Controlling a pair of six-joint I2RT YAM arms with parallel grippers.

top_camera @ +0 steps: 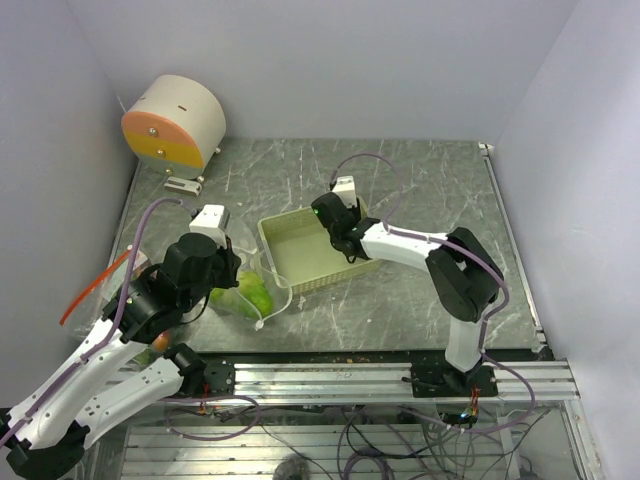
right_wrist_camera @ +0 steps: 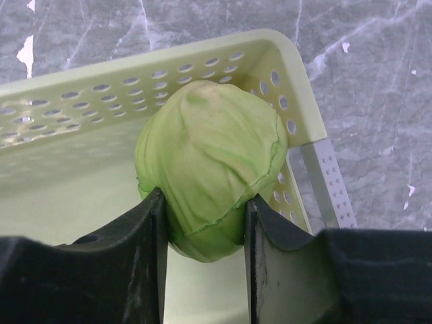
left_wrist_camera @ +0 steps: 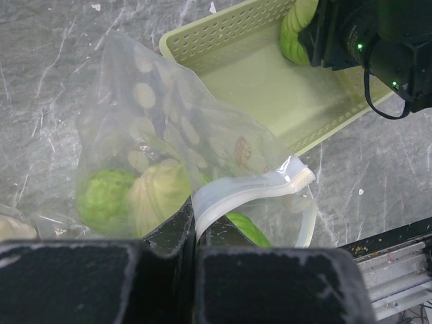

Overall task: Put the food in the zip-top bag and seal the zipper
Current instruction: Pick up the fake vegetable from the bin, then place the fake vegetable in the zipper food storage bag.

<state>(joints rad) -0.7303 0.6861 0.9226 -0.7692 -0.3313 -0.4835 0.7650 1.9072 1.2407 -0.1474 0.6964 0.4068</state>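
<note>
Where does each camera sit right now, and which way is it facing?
Top: fixed above and behind the bases, looking down on the table and basket; left arm and right arm both show.
Left wrist: looks past the left gripper, shut on the bag rim, toward the basket.
Right wrist: looks down through the right gripper, clamped on a green ball at the basket's corner.
Shared: the left wrist view also catches the right gripper and that ball.

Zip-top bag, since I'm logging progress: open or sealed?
Open: the zip-top bag has its rim curled apart in a loop, pinched by the left gripper.
</note>
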